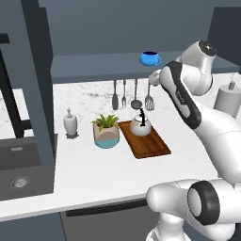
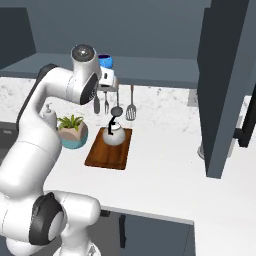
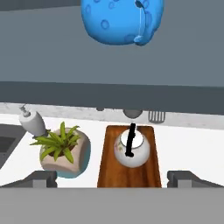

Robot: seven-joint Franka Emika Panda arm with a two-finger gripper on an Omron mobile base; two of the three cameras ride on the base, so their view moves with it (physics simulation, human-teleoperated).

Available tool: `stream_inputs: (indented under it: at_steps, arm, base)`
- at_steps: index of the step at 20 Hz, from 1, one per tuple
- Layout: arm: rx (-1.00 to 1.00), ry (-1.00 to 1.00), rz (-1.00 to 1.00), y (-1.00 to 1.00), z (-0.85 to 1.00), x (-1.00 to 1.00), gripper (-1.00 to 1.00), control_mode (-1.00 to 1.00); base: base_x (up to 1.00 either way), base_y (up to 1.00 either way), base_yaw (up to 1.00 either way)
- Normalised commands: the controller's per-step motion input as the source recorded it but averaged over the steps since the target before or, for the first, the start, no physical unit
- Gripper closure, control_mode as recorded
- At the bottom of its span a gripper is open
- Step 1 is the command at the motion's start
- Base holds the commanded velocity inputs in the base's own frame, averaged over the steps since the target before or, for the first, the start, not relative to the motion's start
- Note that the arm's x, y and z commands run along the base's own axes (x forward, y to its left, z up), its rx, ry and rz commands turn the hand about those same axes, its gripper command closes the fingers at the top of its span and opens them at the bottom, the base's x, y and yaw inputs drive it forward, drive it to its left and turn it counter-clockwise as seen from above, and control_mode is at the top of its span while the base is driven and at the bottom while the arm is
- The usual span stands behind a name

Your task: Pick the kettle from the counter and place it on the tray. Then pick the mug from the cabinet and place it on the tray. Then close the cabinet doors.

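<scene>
Hand view: mug (image 3: 120, 19) handle rightward

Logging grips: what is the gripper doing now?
Gripper: open, empty, below the mug on the cabinet shelf.

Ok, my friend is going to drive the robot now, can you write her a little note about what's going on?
Gripper: open, holding nothing, raised near the cabinet shelf and facing the mug.
Kettle: standing on the tray, on the counter beside the potted plant. That step is done.
Mug: on the open cabinet shelf, not yet gripped.
Cabinet doors: open.
Left: grasp the mug, set it on the tray by the kettle, then close both doors.
</scene>
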Motion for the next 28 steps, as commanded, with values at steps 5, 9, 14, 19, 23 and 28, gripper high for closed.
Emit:
stream_inputs:
  at_steps: [5, 9, 14, 19, 23, 28]
  arm:
    - [0.00, -0.14, 0.16, -0.13, 0.31, 0.15, -1.00, -1.00]
    - [0.00, -0.07, 0.17, -0.18, 0.21, 0.30, -1.00, -1.00]
    - [0.00, 0.00, 0.08, -0.05, 0.24, 0.43, -1.00, -1.00]
    - [0.00, 0.00, 0.00, 0.00, 0.37, 0.40, -1.00, -1.00]
    - [0.00, 0.00, 0.00, 0.00, 0.20, 0.39, -1.00, -1.00]
    - [0.00, 0.00, 0.00, 0.05, 0.00, 0.32, -1.00, -1.00]
  base:
    - [0.00, 0.00, 0.00]
    - [0.00, 0.00, 0.00]
    - [0.00, 0.00, 0.00]
    - [0.00, 0.00, 0.00]
    - [0.00, 0.00, 0.00]
    - [0.00, 0.00, 0.00]
